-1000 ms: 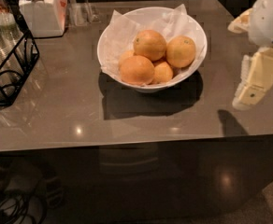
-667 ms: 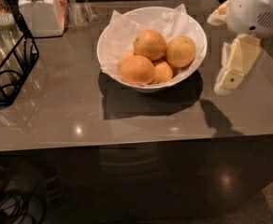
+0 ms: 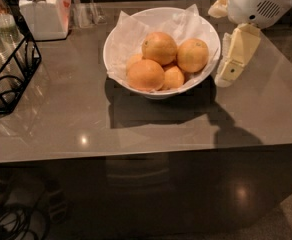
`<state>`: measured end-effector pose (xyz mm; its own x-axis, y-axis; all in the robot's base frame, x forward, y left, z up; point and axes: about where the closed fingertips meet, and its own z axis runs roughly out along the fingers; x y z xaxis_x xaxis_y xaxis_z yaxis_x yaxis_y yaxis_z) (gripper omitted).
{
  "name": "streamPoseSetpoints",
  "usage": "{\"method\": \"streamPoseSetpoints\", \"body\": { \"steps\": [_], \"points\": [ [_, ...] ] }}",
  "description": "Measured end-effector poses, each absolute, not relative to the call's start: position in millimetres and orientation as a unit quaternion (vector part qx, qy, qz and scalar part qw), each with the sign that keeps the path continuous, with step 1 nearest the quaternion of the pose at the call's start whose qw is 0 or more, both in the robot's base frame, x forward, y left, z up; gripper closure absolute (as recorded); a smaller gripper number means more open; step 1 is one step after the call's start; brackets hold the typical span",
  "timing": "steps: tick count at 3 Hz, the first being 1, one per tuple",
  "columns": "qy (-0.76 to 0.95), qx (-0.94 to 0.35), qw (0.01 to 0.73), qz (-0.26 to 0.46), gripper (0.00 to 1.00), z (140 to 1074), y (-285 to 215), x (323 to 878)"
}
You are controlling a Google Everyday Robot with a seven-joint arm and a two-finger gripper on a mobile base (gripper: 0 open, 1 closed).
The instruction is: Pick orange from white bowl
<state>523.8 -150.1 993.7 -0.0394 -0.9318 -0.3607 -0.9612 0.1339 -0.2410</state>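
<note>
Nearest of all, the gray table is seen, shiny along its near edge. A little farther back, in the middle, the white bowl is set on it. The bowl is lined with crumpled paper, and a heap of fruit is held inside. The orange, big and round with a tiny dark dot, is found on the right side of the heap. It is rested against the other fruit, close to the bowl's right rim. Just to the right of that rim the gripper is hung, pointing down, beside the bowl and not over it. It is open. A moment ago it was out by the right edge of the table, and it has been brought left, nearer the bowl. The bowl and the fruit have not been moved. So the reach is judged to be under way, and nothing has been grabbed yet. The gripper will likely need to be moved left over the rim next. At the far left a black wire rack and a white jar are seen.
</note>
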Motion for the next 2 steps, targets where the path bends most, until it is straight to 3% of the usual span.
{"method": "streamPoseSetpoints", "body": {
  "steps": [1,2],
  "points": [
    [0.718,-0.656,0.232,0.037,0.0,995.2,-148.6,535.1],
    [0.697,-0.668,0.252,0.06,0.0,993.7,-122.9,603.0]
  ]
}}
